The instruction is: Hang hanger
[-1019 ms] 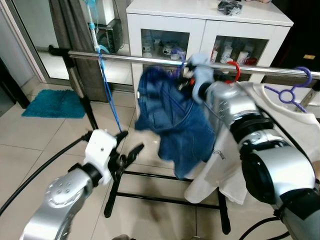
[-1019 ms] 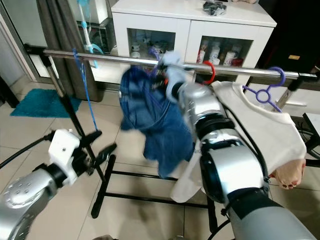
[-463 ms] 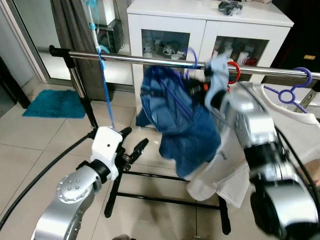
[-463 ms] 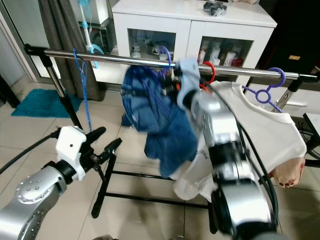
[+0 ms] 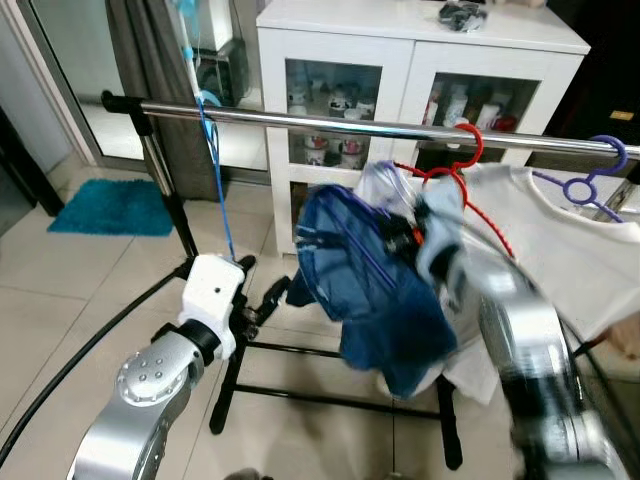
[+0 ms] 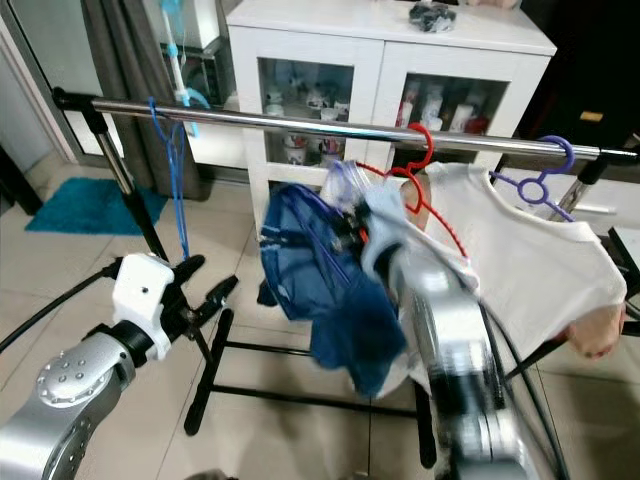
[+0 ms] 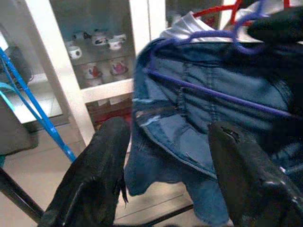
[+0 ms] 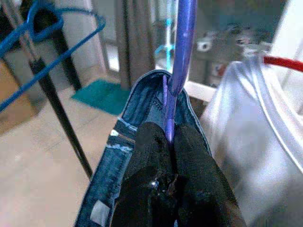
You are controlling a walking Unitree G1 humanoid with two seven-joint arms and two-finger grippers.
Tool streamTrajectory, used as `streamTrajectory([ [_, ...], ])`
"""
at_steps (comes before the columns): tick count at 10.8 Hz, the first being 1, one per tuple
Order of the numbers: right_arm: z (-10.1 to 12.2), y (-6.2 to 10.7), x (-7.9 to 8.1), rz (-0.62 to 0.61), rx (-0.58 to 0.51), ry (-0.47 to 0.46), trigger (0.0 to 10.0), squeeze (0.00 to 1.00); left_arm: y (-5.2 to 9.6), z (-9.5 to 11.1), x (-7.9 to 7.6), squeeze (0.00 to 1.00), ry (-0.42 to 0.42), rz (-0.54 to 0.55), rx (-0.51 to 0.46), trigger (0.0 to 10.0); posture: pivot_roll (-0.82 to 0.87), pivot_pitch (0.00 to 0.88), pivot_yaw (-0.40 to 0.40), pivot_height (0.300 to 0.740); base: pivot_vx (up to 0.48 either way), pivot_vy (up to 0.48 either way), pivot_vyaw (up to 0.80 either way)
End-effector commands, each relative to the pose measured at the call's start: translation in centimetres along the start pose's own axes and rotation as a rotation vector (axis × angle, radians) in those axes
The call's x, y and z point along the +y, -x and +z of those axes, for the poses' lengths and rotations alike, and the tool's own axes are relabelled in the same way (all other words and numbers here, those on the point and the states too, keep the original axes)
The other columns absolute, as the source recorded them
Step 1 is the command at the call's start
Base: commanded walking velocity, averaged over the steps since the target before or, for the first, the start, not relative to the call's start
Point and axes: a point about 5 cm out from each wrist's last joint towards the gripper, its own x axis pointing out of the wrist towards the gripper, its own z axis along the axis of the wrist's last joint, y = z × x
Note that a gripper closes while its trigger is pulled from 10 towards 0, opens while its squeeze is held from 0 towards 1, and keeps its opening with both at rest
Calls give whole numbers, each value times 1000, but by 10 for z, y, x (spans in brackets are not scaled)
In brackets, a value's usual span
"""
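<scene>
Not hung yet: the right gripper (image 8: 169, 142), fingers clamped on the purple hanger (image 8: 182, 47) carrying blue denim (image 5: 375, 285), holds it below the rail (image 5: 330, 122) (left gripper (image 7: 165, 156) spread, empty).

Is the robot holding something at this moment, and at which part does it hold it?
Yes. The right end effector is shut on the purple hanger carrying the blue jeans, gripping its neck just above the waistband. The left end effector is open, holding nothing.
</scene>
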Motion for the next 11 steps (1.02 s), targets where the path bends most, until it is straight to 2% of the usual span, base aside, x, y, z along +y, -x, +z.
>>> streamTrajectory([
  [1,17,5,-1,-26,-80,-2,0,0,0,1,1,0,2,12,-10,10000,-78,0,10,740,0,0,0],
  [3,17,21,5,-61,-161,-54,0,0,-1,1,0,0,22,29,-14,10000,-87,0,14,740,-274,0,0],
  [7,15,28,7,-36,-129,20,0,0,-4,0,-1,0,35,37,-13,10000,-87,2,9,740,-284,0,0],
  [8,16,27,9,-17,-124,35,0,0,-3,0,-1,0,36,39,-14,10000,-85,4,5,740,-255,0,0],
  [10,17,28,16,97,-108,78,0,0,-2,0,0,0,29,44,-12,10000,-90,6,6,740,-246,0,0],
  [11,19,29,16,105,-113,59,0,0,-3,0,1,0,25,45,-13,10000,-90,6,6,740,0,0,0],
])
